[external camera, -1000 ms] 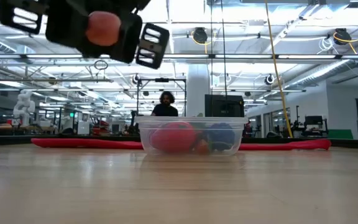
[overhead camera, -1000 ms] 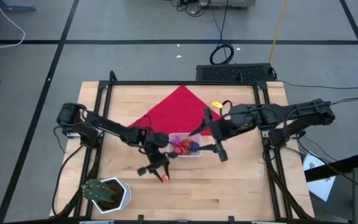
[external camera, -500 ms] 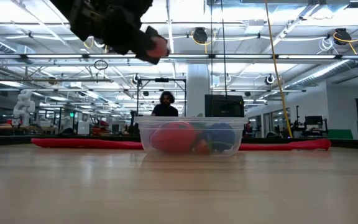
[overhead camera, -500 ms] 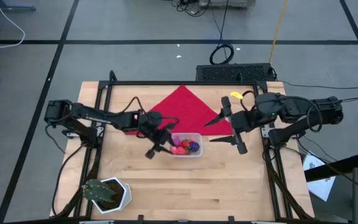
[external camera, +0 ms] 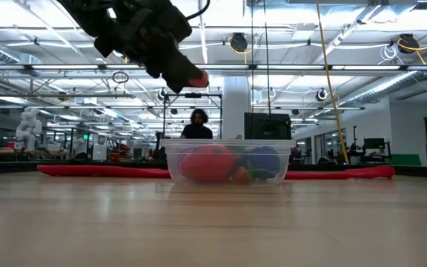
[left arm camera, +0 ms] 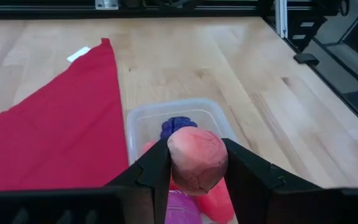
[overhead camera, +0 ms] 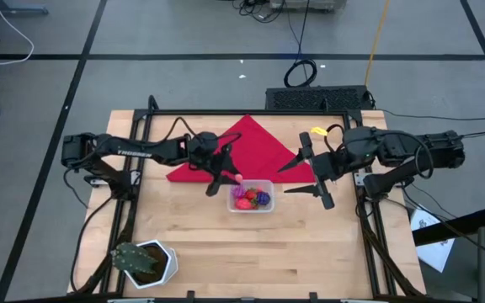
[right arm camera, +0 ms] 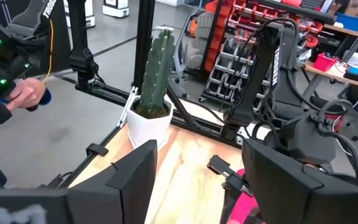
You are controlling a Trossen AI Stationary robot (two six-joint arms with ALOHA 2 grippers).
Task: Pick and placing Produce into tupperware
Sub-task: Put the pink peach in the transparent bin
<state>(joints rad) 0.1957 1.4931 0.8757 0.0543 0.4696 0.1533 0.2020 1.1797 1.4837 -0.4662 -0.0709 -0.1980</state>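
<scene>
The left gripper [overhead camera: 236, 178], clamped on a red ball [left arm camera: 197, 160], has swung from the near table to just above the tub [overhead camera: 252, 197] — right gripper [overhead camera: 297, 176], fingers spread, has pulled back.

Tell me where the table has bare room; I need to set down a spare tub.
Free: bare wood between the clear tub and the potted cactus, and the table's near right corner. Crowded: around the tub, with left gripper, right gripper and red cloth.

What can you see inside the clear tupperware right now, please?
The tupperware holds red fruits and a purple grape bunch. In the left wrist view, the left gripper and its red ball hide the rest.
</scene>
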